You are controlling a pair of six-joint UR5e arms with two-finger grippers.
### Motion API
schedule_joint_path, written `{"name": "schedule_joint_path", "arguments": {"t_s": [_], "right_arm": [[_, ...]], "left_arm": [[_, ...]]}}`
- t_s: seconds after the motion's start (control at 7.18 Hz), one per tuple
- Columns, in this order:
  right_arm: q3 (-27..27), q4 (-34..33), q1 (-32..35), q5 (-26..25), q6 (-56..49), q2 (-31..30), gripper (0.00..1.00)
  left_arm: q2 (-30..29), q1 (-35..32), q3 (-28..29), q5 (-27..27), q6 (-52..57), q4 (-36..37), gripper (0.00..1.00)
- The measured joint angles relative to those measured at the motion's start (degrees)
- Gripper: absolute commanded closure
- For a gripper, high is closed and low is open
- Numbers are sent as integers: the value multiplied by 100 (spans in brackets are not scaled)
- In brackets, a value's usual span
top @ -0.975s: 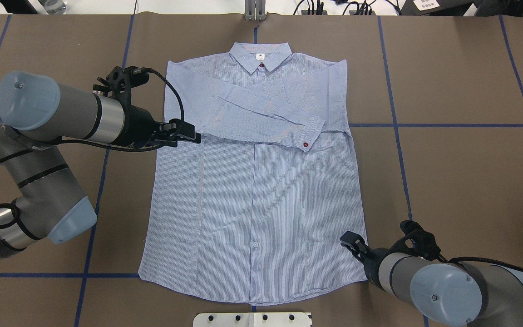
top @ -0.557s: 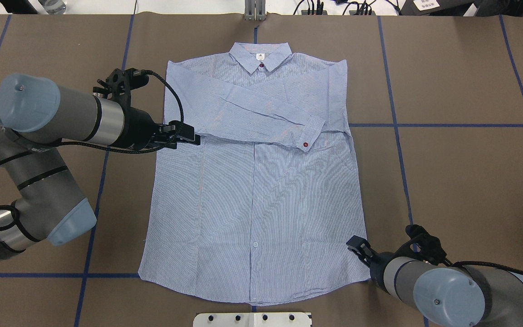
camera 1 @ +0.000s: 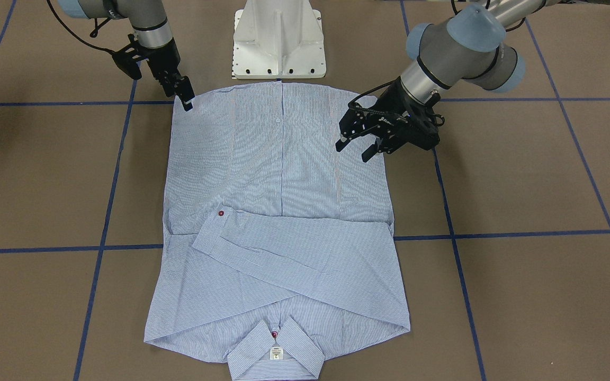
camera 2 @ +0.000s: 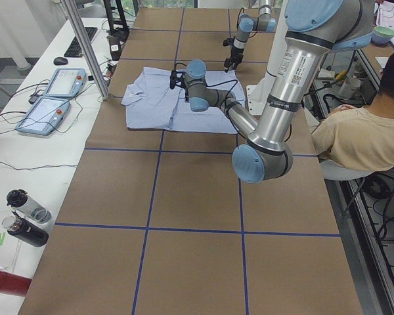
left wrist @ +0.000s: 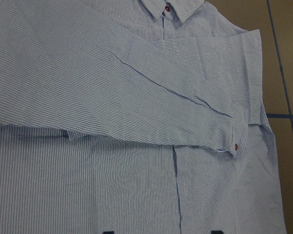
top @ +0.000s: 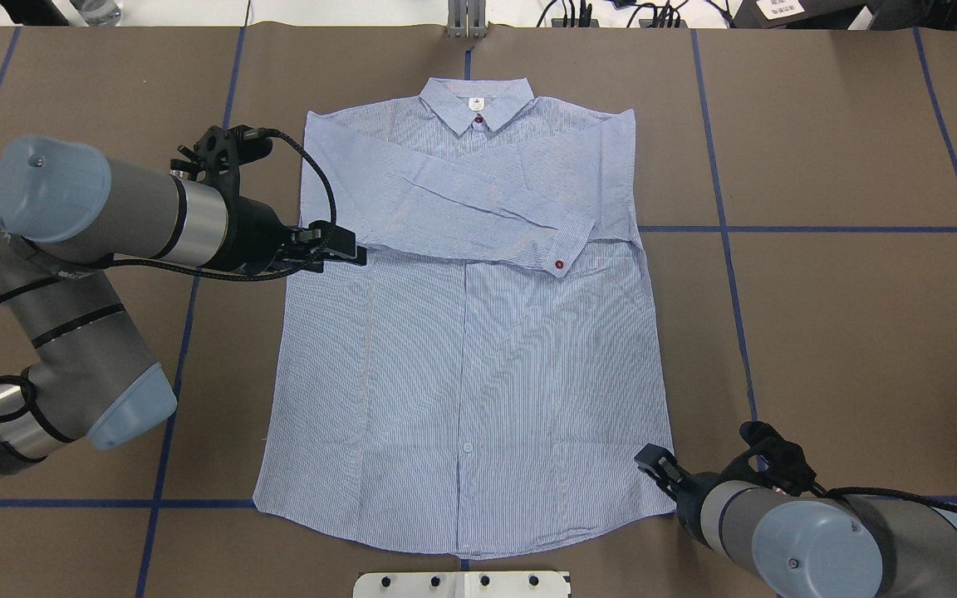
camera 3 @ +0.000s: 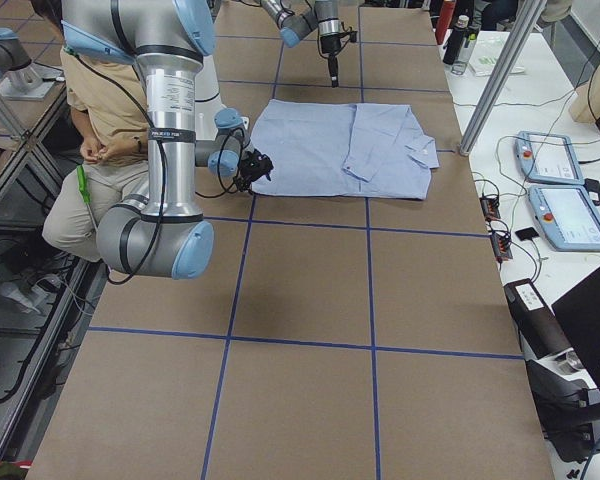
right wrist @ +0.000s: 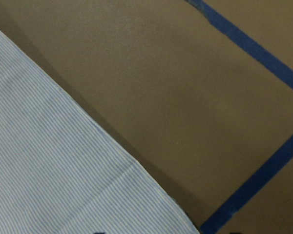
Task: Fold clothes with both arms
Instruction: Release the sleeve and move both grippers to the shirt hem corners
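Note:
The light blue striped shirt (top: 462, 374) lies flat and face up on the brown table, collar (top: 476, 101) at the far side. Both sleeves are folded across the chest, and the top cuff with its red button (top: 559, 265) shows. My left gripper (top: 352, 252) hovers open over the shirt's side edge, just below the folded sleeve. The front view shows the left gripper (camera 1: 352, 151) with its fingers spread. My right gripper (top: 651, 462) is open at the hem corner nearest the base. The right wrist view shows that hem corner (right wrist: 136, 168) on the table.
The white pedestal base (camera 1: 278, 37) stands just behind the hem. Blue tape lines (top: 819, 229) cross the brown table. A seated person (camera 2: 361, 131) is beside the robot, and control pendants (camera 2: 52, 92) and bottles (camera 2: 26, 216) lie on a side table.
My right gripper has slid a little toward the base and outward, onto the hem corner. The left gripper and the shirt have barely moved.

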Motion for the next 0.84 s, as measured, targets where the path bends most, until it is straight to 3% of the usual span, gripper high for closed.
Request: {"name": "schedule_joint_path", "arguments": {"t_s": [0.14, 0.28, 0.42, 0.56, 0.7, 0.84], "right_arm": [[2, -3, -46, -1, 0, 0, 28], [2, -4, -69, -4, 0, 0, 44], [5, -5, -74, -6, 2, 0, 62], [8, -5, -74, -7, 6, -3, 88], [23, -15, -73, -7, 7, -17, 100], [66, -34, -71, -7, 8, -45, 100]], "left_arm": [[0, 0, 2, 0, 2, 0, 27], [0, 0, 3, 0, 2, 0, 27], [0, 0, 2, 3, -1, 0, 27], [0, 0, -1, 6, -3, 0, 27], [0, 3, -2, 8, -4, 0, 27], [0, 9, 5, 11, -6, 0, 27]]}}
